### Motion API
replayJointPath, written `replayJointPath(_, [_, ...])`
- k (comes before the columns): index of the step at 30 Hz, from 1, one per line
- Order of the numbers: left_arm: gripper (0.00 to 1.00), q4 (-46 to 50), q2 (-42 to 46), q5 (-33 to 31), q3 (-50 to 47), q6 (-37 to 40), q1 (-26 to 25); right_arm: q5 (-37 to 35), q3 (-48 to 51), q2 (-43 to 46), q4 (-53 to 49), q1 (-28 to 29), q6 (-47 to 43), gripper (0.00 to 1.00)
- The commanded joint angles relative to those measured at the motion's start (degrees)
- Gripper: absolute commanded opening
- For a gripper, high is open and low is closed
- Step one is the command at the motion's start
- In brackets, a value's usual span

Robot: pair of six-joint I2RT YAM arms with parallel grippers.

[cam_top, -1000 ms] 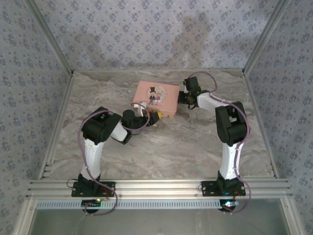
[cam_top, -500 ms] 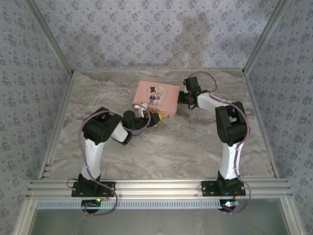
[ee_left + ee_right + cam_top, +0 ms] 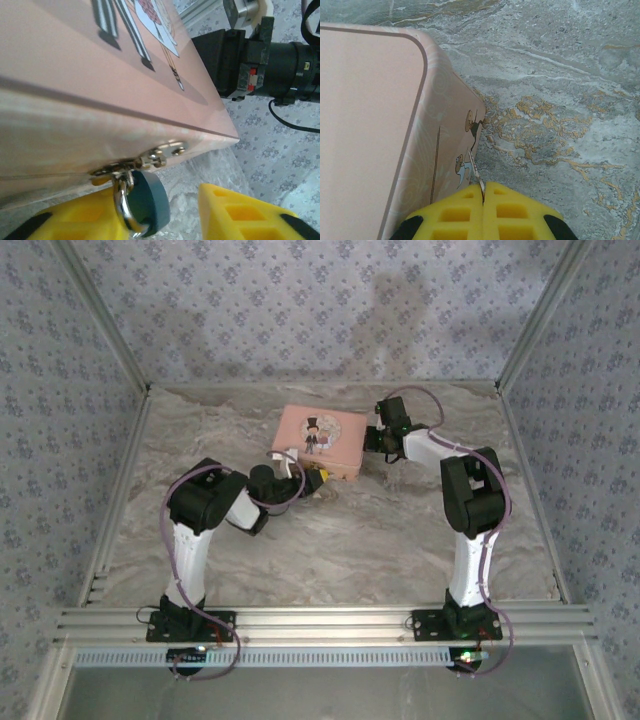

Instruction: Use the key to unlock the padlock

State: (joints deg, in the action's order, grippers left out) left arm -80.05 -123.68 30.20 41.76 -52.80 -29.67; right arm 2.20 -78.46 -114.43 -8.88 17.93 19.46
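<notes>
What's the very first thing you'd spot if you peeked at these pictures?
The pink tin box with a cartoon couple, in the middle of the marble table. A small bluish padlock hangs from its clasp between the left gripper's yellow fingers, and the right gripper beside the tin pinches a thin key.
</notes>
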Motion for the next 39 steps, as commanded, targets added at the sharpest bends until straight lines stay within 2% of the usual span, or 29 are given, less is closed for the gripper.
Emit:
replayJointPath(1, [0.49, 0.01, -1.74, -0.81, 0.17, -2.17, 0.66, -0.29, 0.66, 2.24, 0.16, 0.26, -0.91, 0.0])
replayJointPath(5, [0.5, 1.08, -2.04, -0.97, 0.2, -2.17, 0.71, -0.26, 0.91, 2.46, 0.28, 0.1, -1.03, 0.0])
replayJointPath(14, [0.33, -0.55, -3.88, 0.1, 1.26, -4.03, 0.69, -0.36, 1.27, 2.61, 0.43, 0.0, -0.85, 0.0])
replayJointPath(19, [0.28, -0.26, -4.2, -0.1, 1.55, -4.43, 0.92, -0.44, 1.76, 2.92, 0.68, -0.14, -0.83, 0.0])
replayJointPath(29, [0.12, 1.33, -4.03, 0.82, 1.44, -4.71, 1.58, -0.12, 2.96, 4.1, 1.4, -0.48, -1.02, 0.0])
replayJointPath(34, [0.1, 4.14, -2.6, 1.13, 1.35, -6.1, 1.63, 1.74, 4.86, 7.32, 1.53, -1.75, -1.12, 0.0])
replayJointPath(39, [0.09, 7.16, -0.7, 0.04, 2.03, -10.64, 1.46, 8.38, 12.08, 13.91, 3.21, -4.4, 0.92, 0.0])
